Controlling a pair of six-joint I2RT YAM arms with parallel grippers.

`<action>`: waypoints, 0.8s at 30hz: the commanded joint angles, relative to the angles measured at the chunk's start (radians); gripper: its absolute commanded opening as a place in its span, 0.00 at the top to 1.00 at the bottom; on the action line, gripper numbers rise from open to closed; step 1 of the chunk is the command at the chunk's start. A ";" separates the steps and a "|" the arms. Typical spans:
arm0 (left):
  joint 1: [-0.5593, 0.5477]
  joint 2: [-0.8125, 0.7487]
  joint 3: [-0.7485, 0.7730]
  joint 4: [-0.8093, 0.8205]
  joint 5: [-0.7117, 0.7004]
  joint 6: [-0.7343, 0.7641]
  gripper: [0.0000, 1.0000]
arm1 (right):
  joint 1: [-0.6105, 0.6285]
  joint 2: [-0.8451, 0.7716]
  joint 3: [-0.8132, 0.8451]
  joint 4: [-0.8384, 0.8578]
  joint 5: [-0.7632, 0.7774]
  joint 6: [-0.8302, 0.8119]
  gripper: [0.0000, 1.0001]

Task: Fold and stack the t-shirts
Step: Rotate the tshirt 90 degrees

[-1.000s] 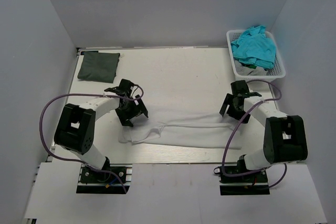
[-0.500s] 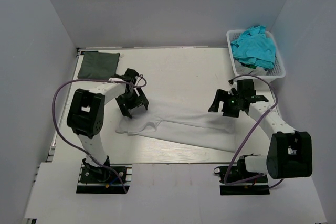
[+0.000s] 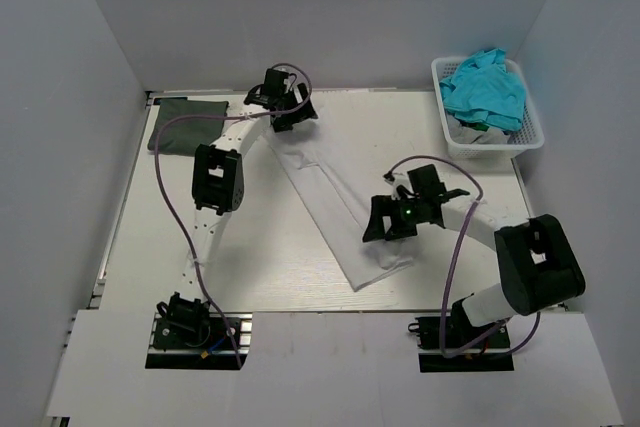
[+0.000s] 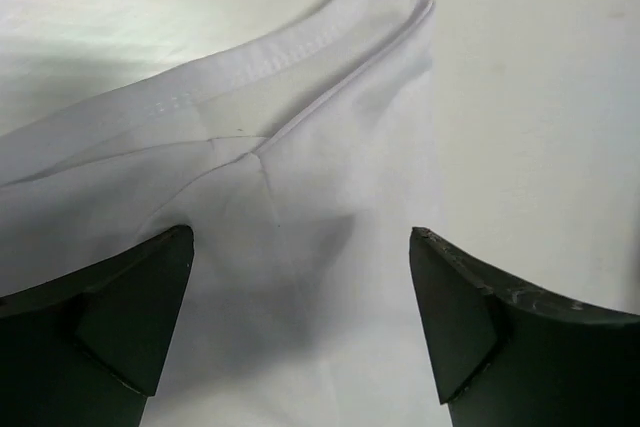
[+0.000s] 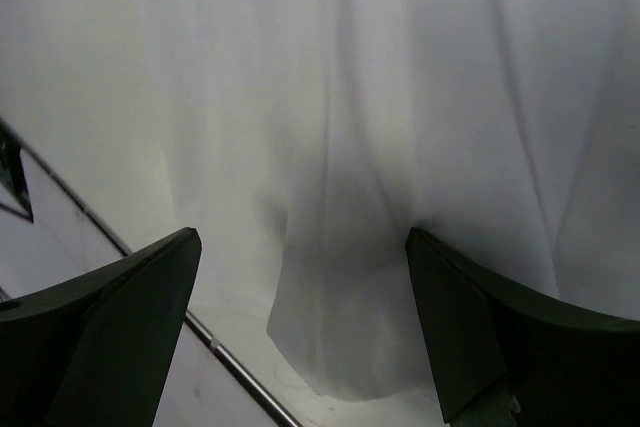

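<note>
The left hand [image 4: 300,247] stands with its fingers [image 4: 120,317] wide apart, gripping nothing. A seamed edge of the white t-shirt [image 4: 300,147] lies flat between them. From the top view this hand sits at the far side of the desk [image 3: 250,247], over the far end of the shirt, with its arm stretched long from the near edge.

The right hand [image 5: 300,247] is also spread wide, with smooth, softly creased white cloth filling the space between its fingers. It is hard to tell whether either hand's fingertips press the cloth or hang just above it. This hand is over the near half of the shirt, right of the desk's centre.

The white t-shirt lies as a long narrow band running diagonally across the desk, from the left hand at the far side down to a point near the front edge, below the right hand.

A dark grey-green t-shirt [image 3: 187,124] lies folded flat at the far left corner. At the far right stands a white basket [image 3: 500,149] heaped with teal t-shirts [image 3: 485,87].
</note>
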 commanded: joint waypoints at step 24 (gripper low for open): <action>-0.045 -0.026 0.029 0.589 0.062 -0.169 0.01 | 0.600 0.070 0.385 -0.241 0.223 -0.150 0.10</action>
